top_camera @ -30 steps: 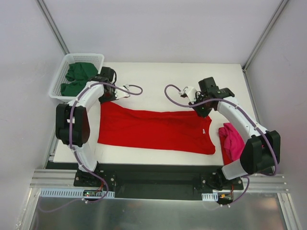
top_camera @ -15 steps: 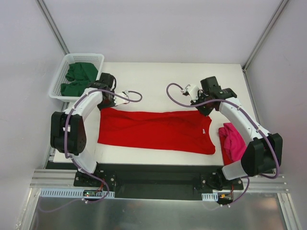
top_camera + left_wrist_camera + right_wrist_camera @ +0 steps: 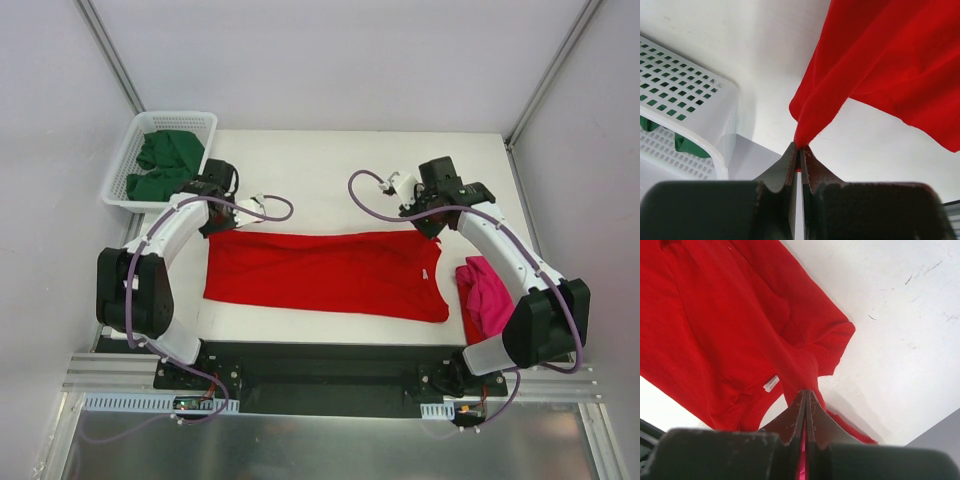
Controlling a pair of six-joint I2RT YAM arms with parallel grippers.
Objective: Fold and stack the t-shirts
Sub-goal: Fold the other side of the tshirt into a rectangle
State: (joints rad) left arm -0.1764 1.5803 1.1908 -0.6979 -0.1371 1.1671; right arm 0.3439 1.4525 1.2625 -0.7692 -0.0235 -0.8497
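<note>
A bright red t-shirt (image 3: 320, 272) lies stretched flat across the near half of the white table (image 3: 330, 170). My left gripper (image 3: 212, 212) is shut on its far left corner, and in the left wrist view the red cloth (image 3: 890, 60) runs up from the pinched fingertips (image 3: 800, 149). My right gripper (image 3: 432, 224) is shut on the shirt's far right edge by the collar; the right wrist view shows the red cloth (image 3: 715, 330) and its white label (image 3: 771, 383) just beyond the tips (image 3: 806, 393). A magenta-pink t-shirt (image 3: 487, 295) lies bunched at the near right. Dark green t-shirts (image 3: 165, 165) fill the basket.
The white lattice basket (image 3: 120, 172) stands at the table's far left corner, close beside my left gripper, and shows in the left wrist view (image 3: 685, 100). A strip of red cloth (image 3: 470, 330) pokes out under the magenta shirt. Grey walls close in on both sides.
My left gripper has drawn the shirt's far left corner toward the near edge, and its elbow has swung out left. The right gripper has barely moved.
</note>
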